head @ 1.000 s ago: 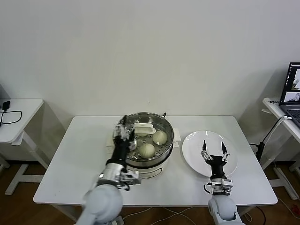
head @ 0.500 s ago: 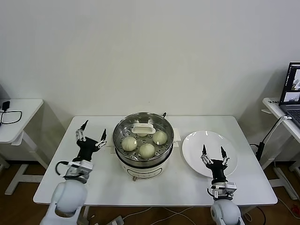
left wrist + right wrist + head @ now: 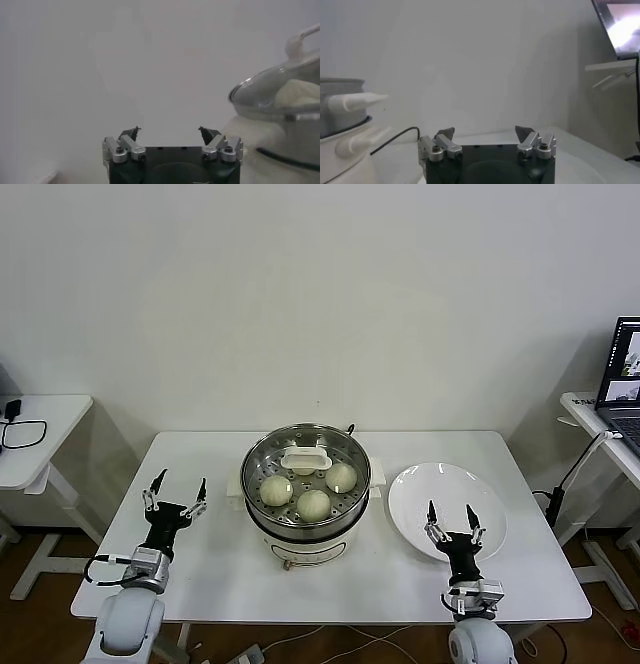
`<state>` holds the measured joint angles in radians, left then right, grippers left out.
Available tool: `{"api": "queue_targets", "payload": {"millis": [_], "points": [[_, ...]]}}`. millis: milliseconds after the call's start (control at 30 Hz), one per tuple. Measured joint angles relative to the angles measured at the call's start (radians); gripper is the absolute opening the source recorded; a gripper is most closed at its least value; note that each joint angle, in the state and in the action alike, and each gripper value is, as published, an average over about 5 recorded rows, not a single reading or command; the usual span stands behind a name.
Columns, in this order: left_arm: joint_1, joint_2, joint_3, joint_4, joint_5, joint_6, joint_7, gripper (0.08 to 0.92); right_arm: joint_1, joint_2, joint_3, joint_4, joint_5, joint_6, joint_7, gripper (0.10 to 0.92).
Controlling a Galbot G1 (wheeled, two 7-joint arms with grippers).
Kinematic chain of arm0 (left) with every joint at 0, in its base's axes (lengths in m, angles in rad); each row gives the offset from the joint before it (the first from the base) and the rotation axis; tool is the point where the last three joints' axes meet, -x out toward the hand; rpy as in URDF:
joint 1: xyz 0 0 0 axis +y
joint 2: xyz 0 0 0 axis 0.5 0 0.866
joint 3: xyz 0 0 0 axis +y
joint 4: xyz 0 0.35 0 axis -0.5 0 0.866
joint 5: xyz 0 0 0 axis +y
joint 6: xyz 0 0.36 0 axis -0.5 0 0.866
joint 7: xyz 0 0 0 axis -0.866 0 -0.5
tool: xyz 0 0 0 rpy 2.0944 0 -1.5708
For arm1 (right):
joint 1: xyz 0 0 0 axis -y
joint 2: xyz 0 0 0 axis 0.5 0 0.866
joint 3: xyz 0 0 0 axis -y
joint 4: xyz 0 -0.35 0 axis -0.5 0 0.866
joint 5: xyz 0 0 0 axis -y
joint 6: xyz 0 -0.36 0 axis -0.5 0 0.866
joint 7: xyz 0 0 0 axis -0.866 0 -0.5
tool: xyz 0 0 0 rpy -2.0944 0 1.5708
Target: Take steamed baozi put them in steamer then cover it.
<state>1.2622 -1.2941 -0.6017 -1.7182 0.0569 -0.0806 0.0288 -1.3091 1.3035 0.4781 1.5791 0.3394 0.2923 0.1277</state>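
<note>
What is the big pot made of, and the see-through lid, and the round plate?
The steamer looks like shiny polished metal, probably stainless steel, since its wall mirrors the room; its base looks like white plastic. The cover seems clear glass, because the buns show through, with a metal rim and white handle. The plate is smooth glossy white, maybe ceramic or plastic.
</note>
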Motion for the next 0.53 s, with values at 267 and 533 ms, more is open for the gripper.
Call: {"api": "queue_targets", "payload": {"millis": [267, 533], "points": [[0.008, 0.004, -0.009, 0.027, -0.051, -0.041, 0.007, 0.823, -0.008, 0.0, 0.004, 0.013, 0.003, -0.004, -0.001, 0.823], [0.019, 0.002, -0.008, 0.033, -0.074, -0.059, 0.01, 0.823, -0.02, -0.002, 0.007, 0.026, 0.004, -0.007, -0.001, 0.823]]}}
